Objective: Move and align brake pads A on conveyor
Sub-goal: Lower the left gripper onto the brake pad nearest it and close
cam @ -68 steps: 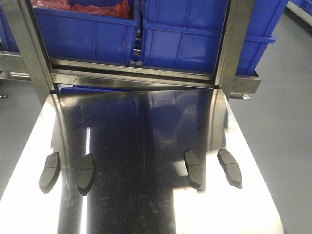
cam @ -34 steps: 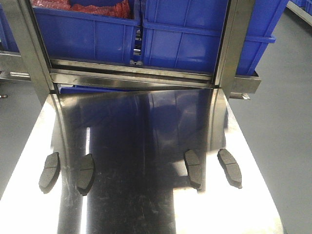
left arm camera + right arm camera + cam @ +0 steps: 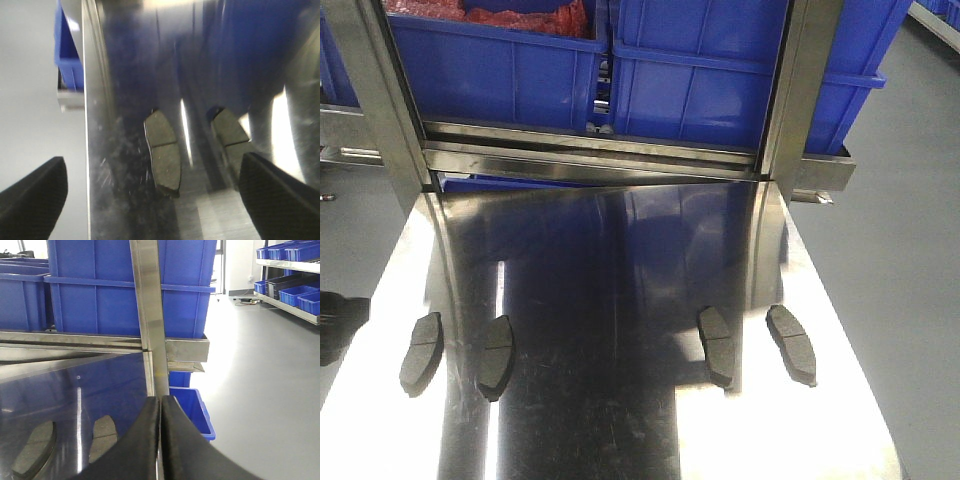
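Note:
Four dark-grey brake pads lie on the shiny steel table top (image 3: 620, 300): two at the left (image 3: 421, 352) (image 3: 496, 357) and two at the right (image 3: 716, 345) (image 3: 791, 343). This table top is the conveyor. My left gripper (image 3: 157, 200) is open and empty above the table's left edge. The leftmost pad (image 3: 162, 152) lies just ahead between its fingers and the second pad (image 3: 232, 135) is to the right. A dark part of the left gripper (image 3: 335, 325) shows at the front view's left edge. My right gripper (image 3: 160, 440) is shut and empty, beside the right pads (image 3: 103, 437) (image 3: 35, 447).
Blue plastic bins (image 3: 700, 80) stand on a steel frame behind the table, one holding red material (image 3: 520, 15). Steel uprights (image 3: 800, 90) (image 3: 380, 100) rise at the table's far corners. A small blue bin (image 3: 192, 410) sits on the grey floor at the right.
A dark part of my left gripper has come into the front view at the left edge. The four pads have not moved.

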